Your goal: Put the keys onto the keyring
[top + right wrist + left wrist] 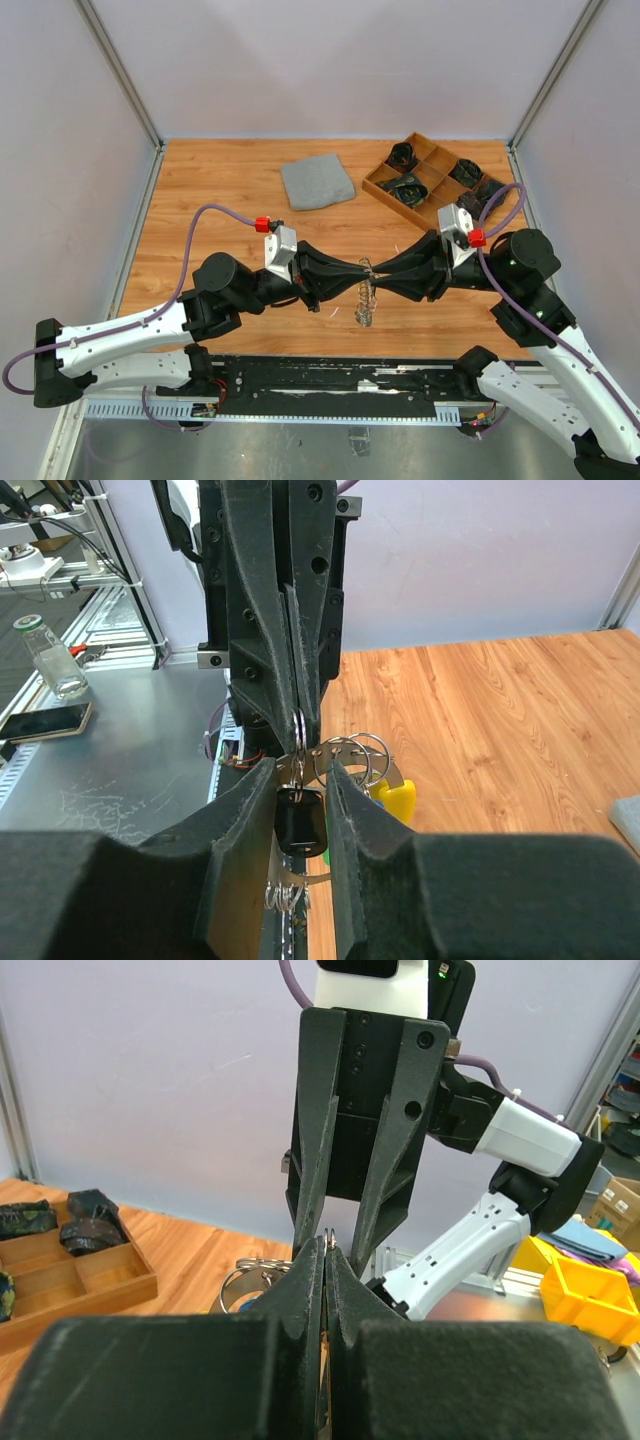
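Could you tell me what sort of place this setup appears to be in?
Probably a robotics lab workcell: white panels wall in the table, yellow bins sit beyond, and a metal bench holds a bottle.

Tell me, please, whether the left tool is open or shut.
Shut. The left tool shows no gap between its tips in the left wrist view, and they pinch a thin metal ring.

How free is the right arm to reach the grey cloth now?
Probably not yet: its fingers are closing on a black-headed key at the keyring, which the left fingers pinch. Nothing stands before the grey cloth itself.
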### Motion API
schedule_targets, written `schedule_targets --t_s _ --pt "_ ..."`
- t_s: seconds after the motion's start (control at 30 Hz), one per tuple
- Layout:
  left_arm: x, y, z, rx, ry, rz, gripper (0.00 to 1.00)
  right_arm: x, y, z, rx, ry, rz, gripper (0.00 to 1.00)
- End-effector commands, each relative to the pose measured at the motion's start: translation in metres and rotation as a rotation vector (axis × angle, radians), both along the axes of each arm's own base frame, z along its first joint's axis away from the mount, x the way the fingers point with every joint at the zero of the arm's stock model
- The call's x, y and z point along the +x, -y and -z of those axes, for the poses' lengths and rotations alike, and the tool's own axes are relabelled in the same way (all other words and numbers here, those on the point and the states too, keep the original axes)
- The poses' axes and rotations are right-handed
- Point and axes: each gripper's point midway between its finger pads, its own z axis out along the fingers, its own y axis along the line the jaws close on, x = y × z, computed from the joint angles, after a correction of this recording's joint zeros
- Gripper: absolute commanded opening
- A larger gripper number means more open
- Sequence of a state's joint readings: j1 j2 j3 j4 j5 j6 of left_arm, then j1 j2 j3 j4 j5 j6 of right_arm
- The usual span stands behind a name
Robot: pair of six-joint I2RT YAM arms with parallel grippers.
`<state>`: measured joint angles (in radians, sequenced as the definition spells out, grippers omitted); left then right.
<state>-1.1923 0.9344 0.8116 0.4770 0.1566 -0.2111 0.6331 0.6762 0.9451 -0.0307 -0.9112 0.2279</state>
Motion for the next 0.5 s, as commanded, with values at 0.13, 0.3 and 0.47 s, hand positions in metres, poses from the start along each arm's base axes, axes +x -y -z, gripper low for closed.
schedule_targets --t_s 0.13,0.3,0.47 --pt "-0.0048 -0.0061 -0.0343 -0.090 0.045 0.016 0.01 -0.0038 -0.0038 -0.0045 0.014 0.022 -0.028 0.23" --pt "-0.0058 -0.0048 -0.0340 -0.087 0.048 0.024 0.01 -0.0047 -0.0048 -0.0044 0.015 0.021 -0.034 0.20" --pt "-0.0069 -0.0034 -0.0332 -0.083 0.050 0.032 0.00 -0.0040 -0.0056 -0.0040 0.015 0.021 -0.034 0.14"
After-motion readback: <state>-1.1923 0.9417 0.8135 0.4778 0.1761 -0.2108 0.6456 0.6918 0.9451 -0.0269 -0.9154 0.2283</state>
